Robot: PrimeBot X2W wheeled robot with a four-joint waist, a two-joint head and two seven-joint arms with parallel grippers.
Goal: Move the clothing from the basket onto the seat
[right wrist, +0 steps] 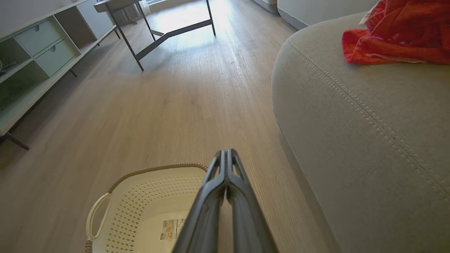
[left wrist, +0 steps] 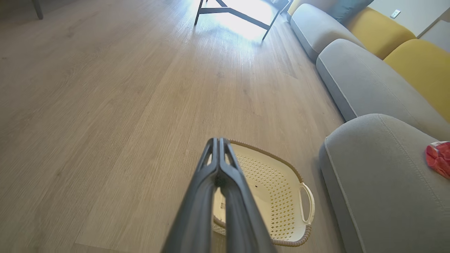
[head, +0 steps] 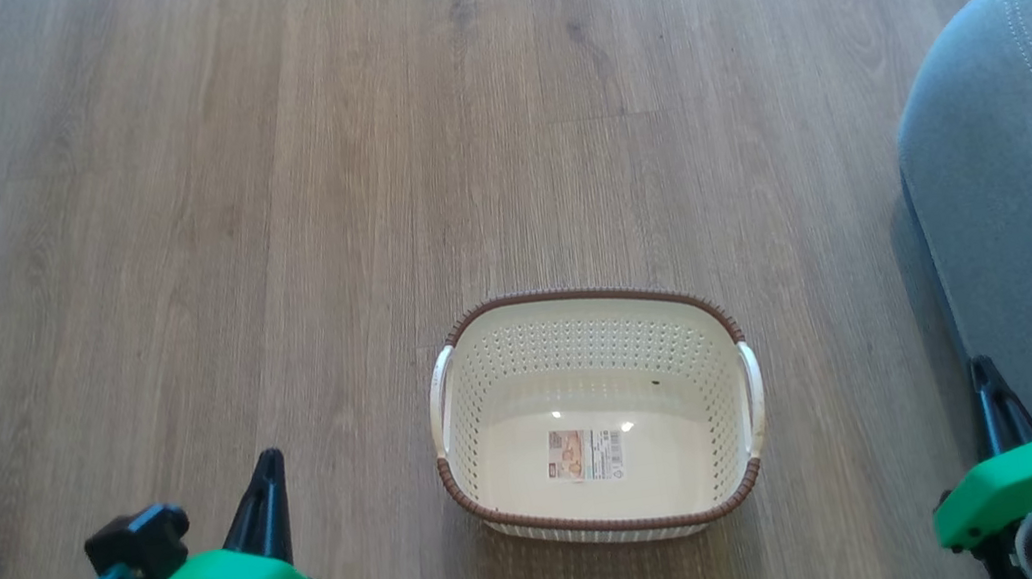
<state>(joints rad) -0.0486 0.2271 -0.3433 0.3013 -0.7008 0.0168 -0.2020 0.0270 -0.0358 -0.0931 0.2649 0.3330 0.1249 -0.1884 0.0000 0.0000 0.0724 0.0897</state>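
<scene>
The basket (head: 585,350) sits on the wood floor (head: 263,214), a label sticker (head: 586,453) on its bottom. The seat (head: 1017,189) lies at its 3 o'clock, with the red clothing (right wrist: 400,35) heaped on top. The left gripper (head: 267,461) at the basket's 9 o'clock and the right gripper (head: 983,365) at its 3 o'clock are both clenched, grasping nothing.

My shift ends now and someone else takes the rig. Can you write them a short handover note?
Both shut and empty: left claw, right claw.
The basket stands on the floor, bare but for its label sticker.
The clothing lies in a red heap on the seat.
Done: basket emptied.
Left: nothing that I can see.
</scene>
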